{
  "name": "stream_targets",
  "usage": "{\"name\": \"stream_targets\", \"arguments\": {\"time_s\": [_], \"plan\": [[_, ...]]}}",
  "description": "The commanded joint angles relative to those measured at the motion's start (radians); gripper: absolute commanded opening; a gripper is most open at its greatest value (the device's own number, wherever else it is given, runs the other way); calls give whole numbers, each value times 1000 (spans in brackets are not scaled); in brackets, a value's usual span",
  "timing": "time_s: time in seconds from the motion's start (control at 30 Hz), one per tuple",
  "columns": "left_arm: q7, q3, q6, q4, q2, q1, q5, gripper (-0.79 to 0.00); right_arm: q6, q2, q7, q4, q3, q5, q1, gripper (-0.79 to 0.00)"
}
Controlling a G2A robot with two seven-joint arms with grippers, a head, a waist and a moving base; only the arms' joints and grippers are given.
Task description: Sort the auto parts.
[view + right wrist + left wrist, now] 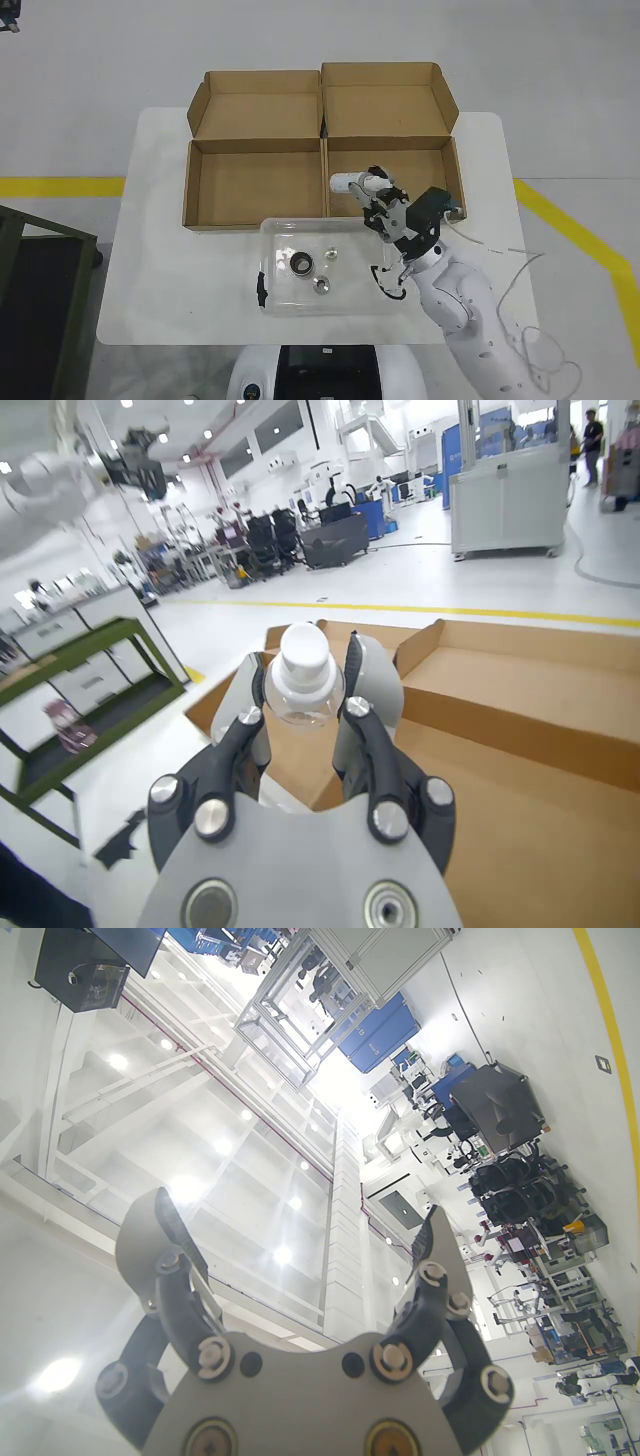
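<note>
From above, the right gripper (pixel 376 197) hovered over the near-left corner of the right cardboard box (pixel 440 190). Its fingers were clamped on a white-capped clear part (pixel 350 182), which jutted toward the wall shared with the left cardboard box (pixel 255 190). Released there, the part could well land on that wall or in the wrong box. A bearing ring (pixel 302 263) and small metal pieces (pixel 331 254) lay in the clear tray (pixel 268 235) on the table (pixel 160 260).

At the left wrist, the left gripper (pixel 297 1208) pointed at the ceiling, fingers apart and empty.

At the right wrist, the fingers pinched the part's rounded clear body, a curved surface that might slip.
</note>
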Motion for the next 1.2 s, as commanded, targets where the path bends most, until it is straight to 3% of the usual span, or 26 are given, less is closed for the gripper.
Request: {"name": "stream_targets", "arguments": {"time_s": [0.0, 0.23, 0.3, 0.53, 1.03, 1.13, 1.17], "plan": [[0, 0, 0, 0, 0, 0, 0, 0, 32, -2, 12, 14, -17, -100, 14, -785], [0, 0, 0, 0, 0, 0, 0, 0, 75, -13, 120, 93, -58, -167, 85, -785], [0, 0, 0, 0, 0, 0, 0, 0, 71, -19, 168, 121, -68, -110, 108, -785], [0, 0, 0, 0, 0, 0, 0, 0, 88, -33, 288, 189, -102, -132, 203, -785], [0, 0, 0, 0, 0, 0, 0, 0, 83, -55, 426, 319, -140, -163, 320, -785], [0, 0, 0, 0, 0, 0, 0, 0, 83, -58, 430, 336, -144, -157, 329, -686], [0, 0, 0, 0, 0, 0, 0, 0, 83, -59, 431, 340, -144, -158, 331, -622]]}}
